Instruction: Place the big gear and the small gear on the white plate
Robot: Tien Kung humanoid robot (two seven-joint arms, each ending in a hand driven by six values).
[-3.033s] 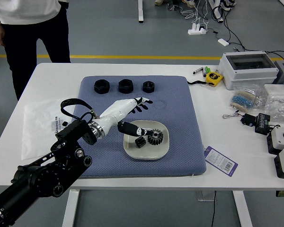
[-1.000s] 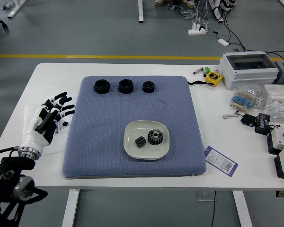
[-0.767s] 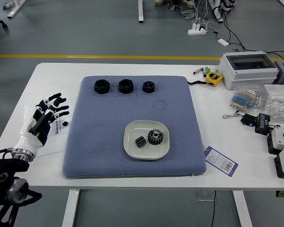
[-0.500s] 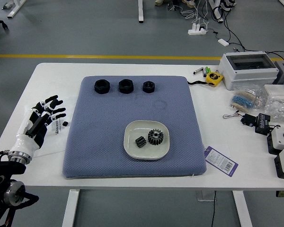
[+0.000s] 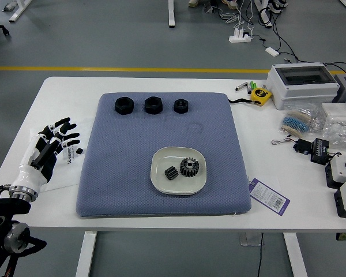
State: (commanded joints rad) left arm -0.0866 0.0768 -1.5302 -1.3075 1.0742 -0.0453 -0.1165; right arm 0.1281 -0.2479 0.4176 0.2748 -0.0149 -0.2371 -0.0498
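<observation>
Near the left edge of the head view, the left hand (image 5: pixel 51 144) is over the table (image 5: pixel 251 150), well apart from the plate. Fingers spread and slightly bent; nothing held. Right hand out of frame.

Both task parts located: big gear (image 5: pixel 189 167) and small gear (image 5: pixel 171 173) lie inside the white plate (image 5: pixel 172 157), just beside each other; contact between them cannot be told. Judged complete; next move probably only to keep the arm clear.

Risks, judged: a needless return to the plate could let a fingertip catch the rim and slide or tip it. The small gear appears to lie on its side and might roll if the plate were jolted. Pulling on the blue mat (image 5: pixel 127 144) would likely carry the plate with it. A low sweep of the hand could drag the thin plastic sheet (image 5: pixel 62 176) near it.

Containers: plate holds the two gears only, with bare floor around them. It sits on the mat, as do three black nuts (image 5: pixel 153 105) toward the far side. At far right, a clear bag (image 5: pixel 297 121) holds small blue-and-pale parts; contents of the white box (image 5: pixel 303 89) cannot be made out.
</observation>
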